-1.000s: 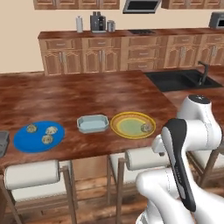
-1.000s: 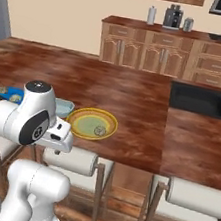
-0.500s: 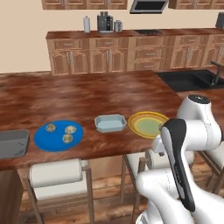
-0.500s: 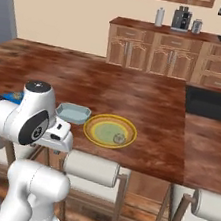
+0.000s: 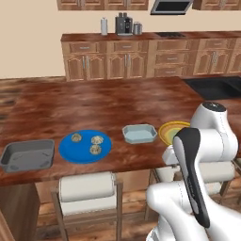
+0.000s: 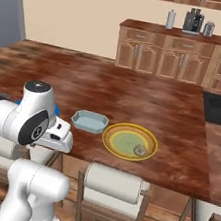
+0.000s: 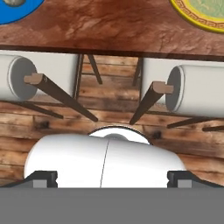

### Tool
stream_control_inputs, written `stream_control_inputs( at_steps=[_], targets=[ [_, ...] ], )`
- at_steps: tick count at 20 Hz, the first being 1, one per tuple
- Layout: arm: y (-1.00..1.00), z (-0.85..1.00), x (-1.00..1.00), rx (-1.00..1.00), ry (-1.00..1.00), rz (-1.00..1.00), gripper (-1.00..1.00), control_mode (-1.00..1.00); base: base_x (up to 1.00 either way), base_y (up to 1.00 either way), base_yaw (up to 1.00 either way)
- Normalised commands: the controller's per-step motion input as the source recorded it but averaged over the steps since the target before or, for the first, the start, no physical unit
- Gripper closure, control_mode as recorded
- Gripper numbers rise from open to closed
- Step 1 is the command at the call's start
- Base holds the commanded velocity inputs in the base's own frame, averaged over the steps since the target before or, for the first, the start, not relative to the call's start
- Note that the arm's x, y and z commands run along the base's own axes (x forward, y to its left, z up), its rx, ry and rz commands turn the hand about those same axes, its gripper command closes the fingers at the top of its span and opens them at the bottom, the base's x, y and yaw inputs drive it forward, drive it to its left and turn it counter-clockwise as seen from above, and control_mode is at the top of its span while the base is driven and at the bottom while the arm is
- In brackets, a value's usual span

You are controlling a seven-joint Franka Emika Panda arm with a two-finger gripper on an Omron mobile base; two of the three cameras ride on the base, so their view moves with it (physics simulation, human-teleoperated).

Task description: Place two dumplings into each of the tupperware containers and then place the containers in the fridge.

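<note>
Room: wooden kitchen, you faced a long brown desk (image 5: 108,106) with cabinets behind it.
Blue plate: the round blue plate (image 5: 85,146) sat near the desk's front edge and carried three dumplings (image 5: 96,140), none moved yet.
Fourth dumpling: one more dumpling (image 6: 139,149) lay on the yellow-green plate (image 6: 130,141), at 3 o'clock from the blue tub.
Grey tub: the dark grey container (image 5: 28,155) stood at 9 o'clock of the blue plate, just beside it, and looked unfilled.
Blue tub: the pale blue container (image 5: 139,133) stood between the two plates, at 3 o'clock of the blue one; it looked unfilled too.
Tool: your tool (image 7: 112,177) was released, fingers spread wide with nothing between them, pointing down at the stools below the desk edge.
Progress: by my judgement nothing was done; you had four dumplings to load and both tubs to carry to the fridge.
</note>
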Motion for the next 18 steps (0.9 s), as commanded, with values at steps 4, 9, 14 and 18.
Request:
stream_control_inputs(
  at_steps=[4,9,14,18],
  targets=[
    [0.00,0.00,0.00,0.00,0.00,0.00,-1.00,1.00,0.26,0.30,0.05],
    [0.00,0.00,0.00,0.00,0.00,0.00,-1.00,1.00,0.32,0.34,0.06],
    [0.00,0.00,0.00,0.00,0.00,0.00,-1.00,1.00,0.37,0.36,0.05],
    [0.06,0.01,0.09,0.00,0.00,0.01,-1.00,-1.00,0.27,0.26,0.03]
  ],
)
